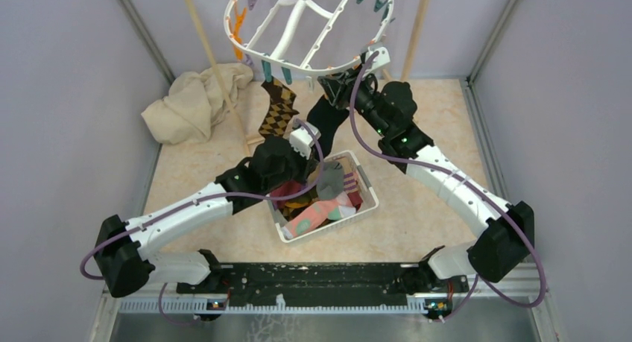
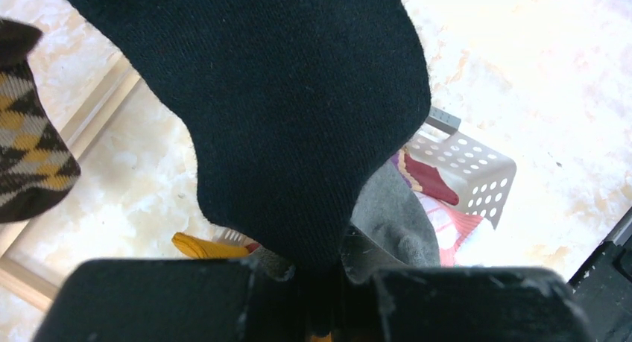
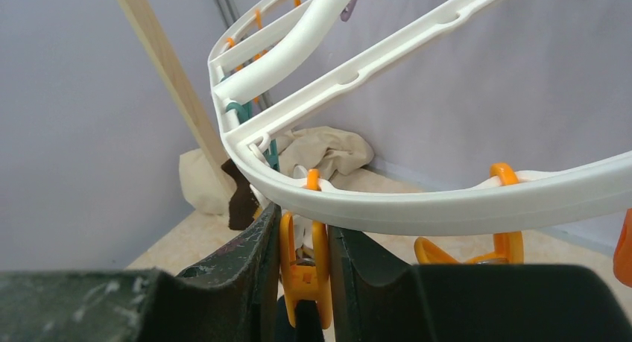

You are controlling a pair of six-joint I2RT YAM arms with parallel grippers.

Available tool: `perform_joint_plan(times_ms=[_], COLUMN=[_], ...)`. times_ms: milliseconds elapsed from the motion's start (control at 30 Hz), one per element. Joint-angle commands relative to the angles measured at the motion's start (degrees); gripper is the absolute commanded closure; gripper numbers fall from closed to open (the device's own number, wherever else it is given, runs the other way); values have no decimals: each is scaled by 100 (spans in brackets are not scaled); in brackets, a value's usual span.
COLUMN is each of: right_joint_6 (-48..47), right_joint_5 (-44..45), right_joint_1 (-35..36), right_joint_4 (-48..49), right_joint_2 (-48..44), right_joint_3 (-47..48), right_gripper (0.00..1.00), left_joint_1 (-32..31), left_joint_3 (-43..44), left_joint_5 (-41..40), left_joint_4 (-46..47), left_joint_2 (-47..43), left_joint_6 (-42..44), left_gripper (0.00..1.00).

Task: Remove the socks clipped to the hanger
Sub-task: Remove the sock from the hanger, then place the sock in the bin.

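Note:
The white oval hanger (image 1: 313, 29) hangs at the back with orange and teal pegs. A black sock (image 1: 326, 118) and a brown-yellow argyle sock (image 1: 277, 111) hang from its near rim. My left gripper (image 1: 313, 150) is shut on the lower end of the black sock (image 2: 283, 111), pinched between the jaws (image 2: 320, 271). My right gripper (image 1: 337, 85) is shut on an orange peg (image 3: 304, 271) just under the hanger rim (image 3: 447, 204). That peg holds the top of the black sock (image 3: 298, 323). The argyle sock (image 2: 30, 156) hangs to the left.
A white mesh basket (image 1: 369, 200) with several loose socks sits on the floor under the left gripper, and its wall (image 2: 469, 171) and a grey sock (image 2: 395, 215) show in the left wrist view. A beige cloth (image 1: 194, 103) lies back left. Wooden rack poles (image 1: 216, 66) stand beside the hanger.

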Motion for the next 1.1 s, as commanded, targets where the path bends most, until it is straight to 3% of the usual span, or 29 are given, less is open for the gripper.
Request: perform_joint_plan(times_ms=[0, 100, 300, 567, 833, 900, 1000, 1067], right_joint_6=[206, 261, 343, 360, 399, 420, 517, 560], right_joint_5=[-134, -199, -190, -175, -92, -63, -123, -189], right_joint_1=[-71, -81, -108, -134, -180, -248, -403, -499], right_joint_4=[482, 520, 541, 531, 524, 492, 470, 464], right_joint_2=[2, 2, 23, -84, -413, -520, -625, -643], right_joint_3=[423, 426, 412, 233, -315, -425, -501, -488], right_gripper=[100, 96, 100, 100, 100, 100, 100, 100], left_joint_1=[-18, -18, -18, -40, -44, -44, -48, -51], left_joint_3=[-46, -41, -132, 9, -194, -306, -437, -429], left_joint_5=[15, 74, 160, 1108, 1299, 1308, 1233, 1232], left_joint_4=[-115, -187, -230, -434, -683, -661, -539, -506], left_joint_2=[-39, 14, -90, -275, -136, -25, 198, 334], left_joint_6=[-69, -137, -172, -396, -732, -849, -924, -939], left_gripper=[86, 86, 87, 87, 84, 79, 53, 45])
